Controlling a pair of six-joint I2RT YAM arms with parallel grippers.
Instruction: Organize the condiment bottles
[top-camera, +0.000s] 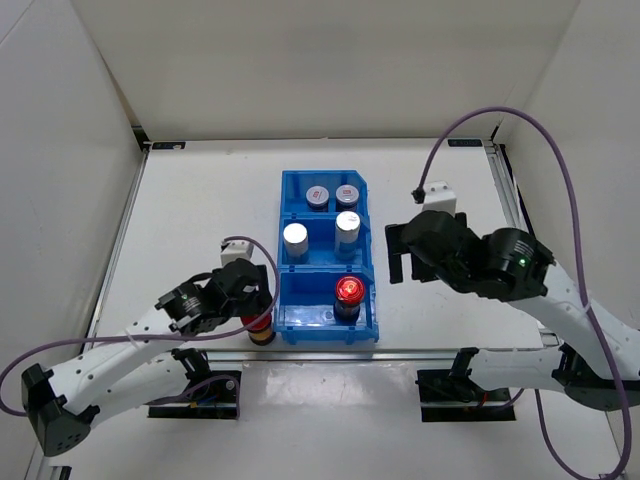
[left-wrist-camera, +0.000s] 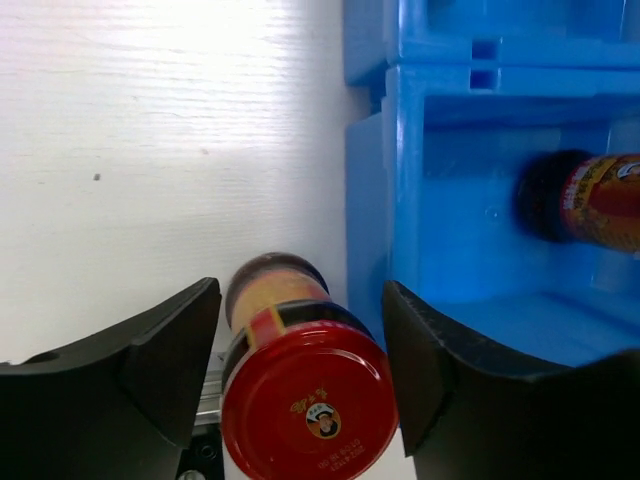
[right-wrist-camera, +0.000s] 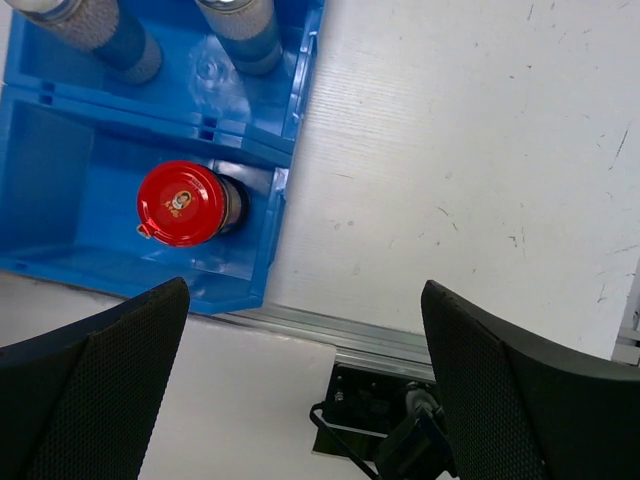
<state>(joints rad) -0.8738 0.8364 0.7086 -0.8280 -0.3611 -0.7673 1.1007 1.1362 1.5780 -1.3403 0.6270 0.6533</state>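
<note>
White table, blue bin: I am fetching the last red-capped bottle.
Left gripper is straddling it outside the bin's near-left corner, grip unclear; right gripper is hanging wide. Next: squeeze.

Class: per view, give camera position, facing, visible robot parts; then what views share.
Top external: above and behind, looking down on blue three-compartment plastic bin; both arms show.
Left wrist: on wrist, facing brown red-capped bottle flanked by left gripper.
Right wrist: on wrist, looking down past open right gripper at bin.
All share second red-capped bottle in bin.
</note>
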